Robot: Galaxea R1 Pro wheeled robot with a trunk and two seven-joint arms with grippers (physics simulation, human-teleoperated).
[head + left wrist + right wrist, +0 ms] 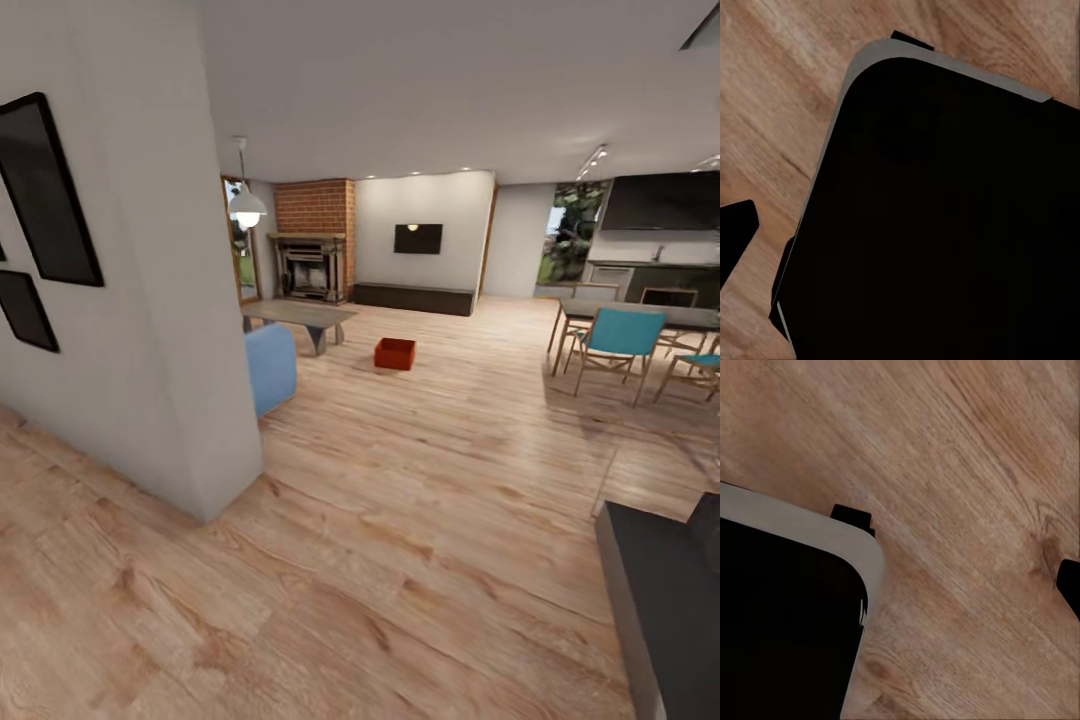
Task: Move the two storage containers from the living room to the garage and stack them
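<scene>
Scanning from the left of the head view: dark framed pictures (45,190) hang on a pale wall (150,300) whose corner juts into the room, and that corner is likely why so little of the lounge beyond shows from here. Just past it peeks the end of a blue sofa (271,366), then a low coffee table (300,316) under a pendant lamp (246,205), with the brick fireplace (314,240) and wall TV (418,238) behind. And there it is: one red-orange storage container (395,353) sitting upright on the wood plank floor (400,520), out in the open just right of the coffee table, well apart from the robot, free on every side I can see. A second container I can't pick out. Further right, a dining table (640,315) with teal chairs (618,340), then a dark slab (665,600) at the near right corner. The wrist views look down at planks and the robot's black base (945,225), so the arms seem hung low, tucked for driving. Dark slivers at the edges may be fingers, but whether either claw is apart or together, I cannot tell. My read: this is the approach leg, nothing picked up yet, garage not reached.
</scene>
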